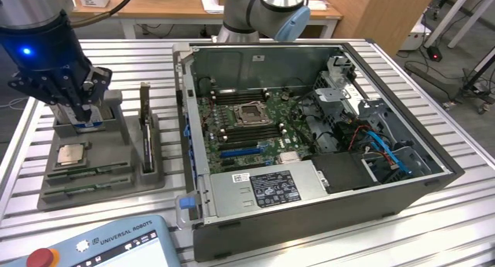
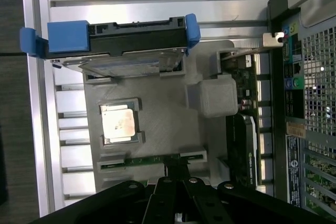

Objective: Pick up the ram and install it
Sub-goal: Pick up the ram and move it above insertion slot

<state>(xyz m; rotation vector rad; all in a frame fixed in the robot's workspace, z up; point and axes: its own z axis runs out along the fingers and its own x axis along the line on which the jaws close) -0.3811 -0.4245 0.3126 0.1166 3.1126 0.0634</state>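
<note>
- Exterior view: we see a slatted metal table (image 1: 456, 220) carrying everything listed below.
- An open computer case (image 1: 309, 223) takes up the middle and the exterior view's right, its circuit board facing up.
- A grey holder (image 1: 93, 198) (image 2: 157, 108) sits just beside the case, on the exterior view's left.
- The gripper (image 1: 82, 114) (image 2: 176, 168) hangs above the holder; we read its fingers as closed together with nothing between them.
- A hard drive (image 1: 91, 125) (image 2: 131, 64) with blue end clips stands on edge at one end of the holder.
- A dark expansion card (image 1: 145, 134) (image 2: 242, 150) stands on edge along the holder's side nearest the case.
- The ram (image 1: 89, 173) (image 2: 144, 160) lies in a slot of the holder. In the wrist view the fingertips line up with it, but they are well above it.
- A silver processor chip (image 1: 71, 154) (image 2: 118, 123) lies flat in a square recess, between hard drive and ram.
</note>
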